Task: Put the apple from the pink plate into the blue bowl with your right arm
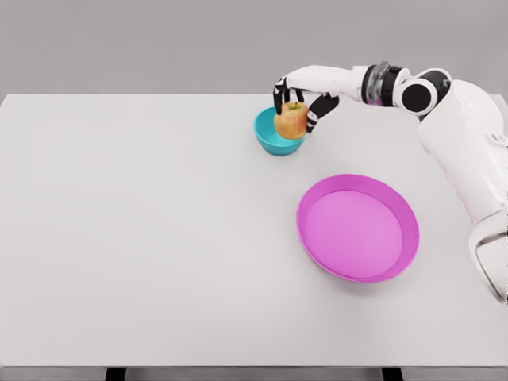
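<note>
My right hand (300, 99) has its fingers (279, 93) wrapped around the apple (291, 121), held over the blue bowl (267, 135) at the far side — pink plate (358, 228) empty. Next, I judge — lower slightly, then let go.

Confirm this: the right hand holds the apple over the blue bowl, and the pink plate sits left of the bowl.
Wrong on one count: in the head view the pink plate sits right of the blue bowl and nearer the robot. The right hand does hold the apple over the bowl.

text: none readable | labels: none, as far as visible
</note>
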You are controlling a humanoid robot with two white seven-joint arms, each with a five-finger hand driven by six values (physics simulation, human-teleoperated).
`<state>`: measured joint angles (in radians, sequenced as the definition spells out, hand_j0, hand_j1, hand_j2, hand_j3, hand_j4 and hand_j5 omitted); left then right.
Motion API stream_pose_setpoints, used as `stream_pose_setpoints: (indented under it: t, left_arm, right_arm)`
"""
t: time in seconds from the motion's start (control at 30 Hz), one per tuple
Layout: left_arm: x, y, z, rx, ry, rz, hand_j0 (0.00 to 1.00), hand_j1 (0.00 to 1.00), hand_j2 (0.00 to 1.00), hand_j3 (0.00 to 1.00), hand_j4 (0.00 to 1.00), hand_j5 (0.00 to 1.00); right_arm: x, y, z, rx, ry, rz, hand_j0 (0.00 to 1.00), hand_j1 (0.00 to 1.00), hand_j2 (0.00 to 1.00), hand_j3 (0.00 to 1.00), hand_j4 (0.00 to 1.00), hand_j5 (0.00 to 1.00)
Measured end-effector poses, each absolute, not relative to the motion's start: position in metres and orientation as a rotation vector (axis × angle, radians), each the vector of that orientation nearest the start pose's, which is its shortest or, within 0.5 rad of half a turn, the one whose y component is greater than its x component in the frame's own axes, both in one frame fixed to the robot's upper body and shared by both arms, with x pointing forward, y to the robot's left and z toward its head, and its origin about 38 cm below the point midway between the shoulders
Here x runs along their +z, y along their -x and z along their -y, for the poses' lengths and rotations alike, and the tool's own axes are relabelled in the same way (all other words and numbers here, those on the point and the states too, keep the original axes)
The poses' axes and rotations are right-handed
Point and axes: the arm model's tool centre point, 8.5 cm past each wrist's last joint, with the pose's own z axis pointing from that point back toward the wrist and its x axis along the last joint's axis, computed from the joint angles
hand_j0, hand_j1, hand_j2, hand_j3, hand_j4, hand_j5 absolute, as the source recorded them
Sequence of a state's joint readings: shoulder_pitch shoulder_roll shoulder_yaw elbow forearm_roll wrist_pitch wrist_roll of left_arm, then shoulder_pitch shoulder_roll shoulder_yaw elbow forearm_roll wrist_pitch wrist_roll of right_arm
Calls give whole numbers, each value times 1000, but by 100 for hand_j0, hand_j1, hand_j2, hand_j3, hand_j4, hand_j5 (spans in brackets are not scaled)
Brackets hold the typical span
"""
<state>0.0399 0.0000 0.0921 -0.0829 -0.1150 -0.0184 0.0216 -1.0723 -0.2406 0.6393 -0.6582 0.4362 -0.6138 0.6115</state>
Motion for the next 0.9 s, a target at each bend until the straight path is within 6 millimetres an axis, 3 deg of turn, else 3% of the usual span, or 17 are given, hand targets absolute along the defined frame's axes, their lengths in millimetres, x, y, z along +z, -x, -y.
stream_pose_setpoints:
  t: [0.43, 0.9]
  left_arm:
    - [-263, -5, -276, -25, -117, 60, 100, 100, 100, 100, 100, 100]
    - [-263, -5, -276, -25, -117, 60, 100, 100, 100, 100, 100, 100]
  right_arm:
    - [220, -572, 170, 1847, 205, 1416, 30, 30, 30, 30, 30, 30]
    - [230, -579, 161, 1840, 242, 1386, 30, 30, 30, 30, 30, 30]
